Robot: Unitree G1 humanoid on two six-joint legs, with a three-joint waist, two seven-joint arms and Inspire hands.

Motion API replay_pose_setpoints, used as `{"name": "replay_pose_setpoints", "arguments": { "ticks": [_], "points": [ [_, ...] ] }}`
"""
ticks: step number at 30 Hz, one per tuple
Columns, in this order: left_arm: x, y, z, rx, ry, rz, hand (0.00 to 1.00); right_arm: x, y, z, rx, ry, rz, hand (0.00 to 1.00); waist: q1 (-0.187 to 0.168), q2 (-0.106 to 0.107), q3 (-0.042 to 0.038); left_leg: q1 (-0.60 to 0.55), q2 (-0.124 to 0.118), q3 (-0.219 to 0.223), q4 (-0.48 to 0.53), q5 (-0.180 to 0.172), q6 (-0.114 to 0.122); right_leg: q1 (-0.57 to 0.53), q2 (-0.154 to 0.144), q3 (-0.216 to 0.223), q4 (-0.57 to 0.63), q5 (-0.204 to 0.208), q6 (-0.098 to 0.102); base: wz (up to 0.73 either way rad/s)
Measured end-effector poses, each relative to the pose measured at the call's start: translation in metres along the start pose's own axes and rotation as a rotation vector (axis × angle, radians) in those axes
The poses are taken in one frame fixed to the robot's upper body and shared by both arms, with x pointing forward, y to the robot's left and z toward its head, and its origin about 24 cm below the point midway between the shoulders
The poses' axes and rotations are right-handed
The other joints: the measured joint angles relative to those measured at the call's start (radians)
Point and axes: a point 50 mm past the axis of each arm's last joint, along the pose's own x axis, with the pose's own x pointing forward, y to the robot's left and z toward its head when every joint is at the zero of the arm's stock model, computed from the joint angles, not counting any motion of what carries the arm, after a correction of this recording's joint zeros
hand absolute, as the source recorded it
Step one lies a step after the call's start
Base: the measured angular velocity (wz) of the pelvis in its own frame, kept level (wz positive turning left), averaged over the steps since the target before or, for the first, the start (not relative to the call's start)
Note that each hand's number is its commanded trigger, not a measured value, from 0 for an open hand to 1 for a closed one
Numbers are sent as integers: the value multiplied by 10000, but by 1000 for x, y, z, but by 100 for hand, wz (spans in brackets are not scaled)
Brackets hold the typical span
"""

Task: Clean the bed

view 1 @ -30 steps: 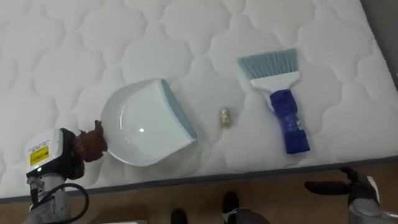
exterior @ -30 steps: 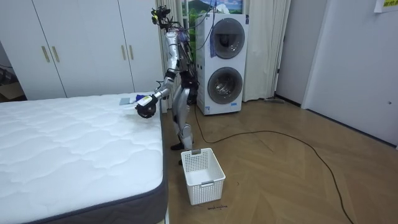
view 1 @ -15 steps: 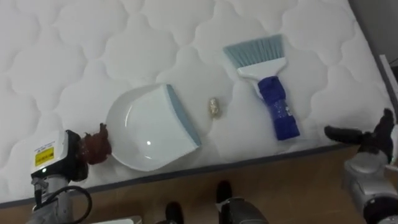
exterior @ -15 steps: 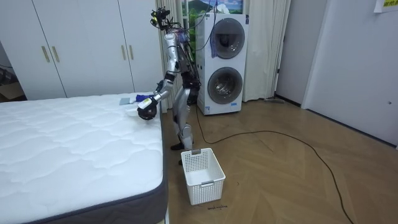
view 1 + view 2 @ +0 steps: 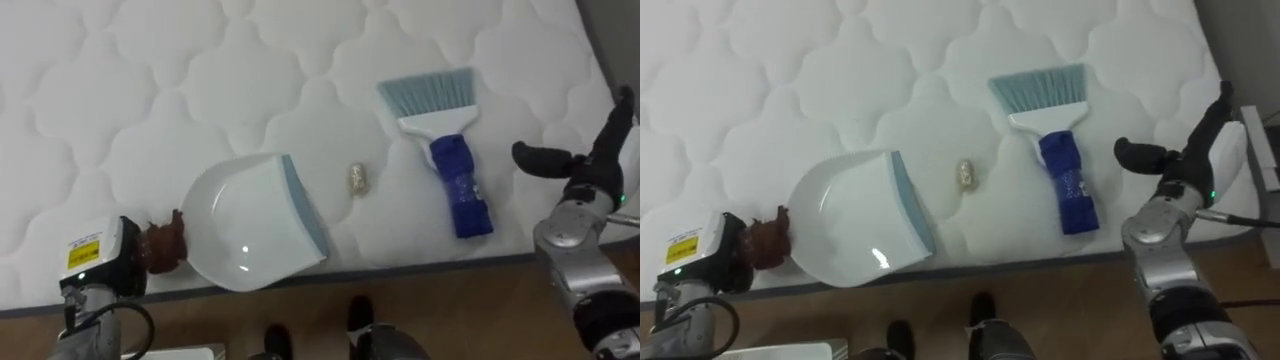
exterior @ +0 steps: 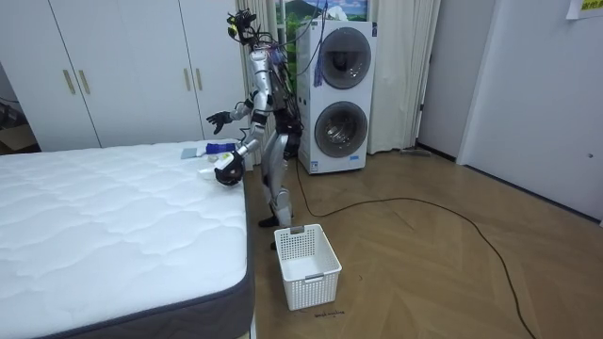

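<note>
Scrap (image 5: 357, 179) is the one thing spoiling the bed (image 5: 150, 80): a small pale crumb near the edge where the robot stands, between the dustpan (image 5: 250, 225) and the brush (image 5: 441, 137). It sits just beside the pan's grey-blue lip and touches neither tool.

From here I'd guess it weighs almost nothing. A hard flick would send it skittering, or it could settle into one of the quilted dimples, since the mattress is soft and gives. Short, gentle strokes look like the way to do it.

The brush seems light, stiff plastic. It lies flat, bristles away from the robot and blue handle toward the edge, and that handle is the obvious place to grip.

The left hand (image 5: 163, 247) is curled tight on the dustpan's handle, with the pan flat on the bed.

The right hand (image 5: 570, 165) hangs just to the right of the brush handle with its fingers spread, holding nothing. It is near the handle without touching it, and well apart from the scrap.
</note>
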Motion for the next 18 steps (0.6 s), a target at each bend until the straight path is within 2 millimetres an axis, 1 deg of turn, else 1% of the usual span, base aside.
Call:
{"name": "replay_pose_setpoints", "arguments": {
  "ticks": [3,8,10,13,18],
  "points": [
    [3,2,2,-9,-66,-62,100,-4,6,0,-108,-69,280,0,116,32,20,41,20,-1,20,-39,8,50,93,10,-25,1,0,-4],
    [7,5,8,-96,-237,-135,100,-11,18,1,-198,-277,1097,0,319,204,129,-84,110,-39,260,-193,10,42,104,-36,-9,-7,-3,-1],
    [9,6,9,-91,-290,-97,100,-12,20,1,-237,-299,1322,0,412,239,147,-135,126,-85,309,-223,8,17,93,-82,-3,-24,-7,-2],
    [12,11,14,-145,-444,68,100,-13,21,1,-133,-224,1478,0,486,249,144,-255,142,-169,384,-231,-4,1,66,-271,2,-57,-34,13],
    [12,10,16,-169,-511,50,100,-16,27,2,16,-276,2011,0,549,250,143,-261,145,-192,383,-231,-4,49,27,-367,2,-113,-39,7]
  ]
}}
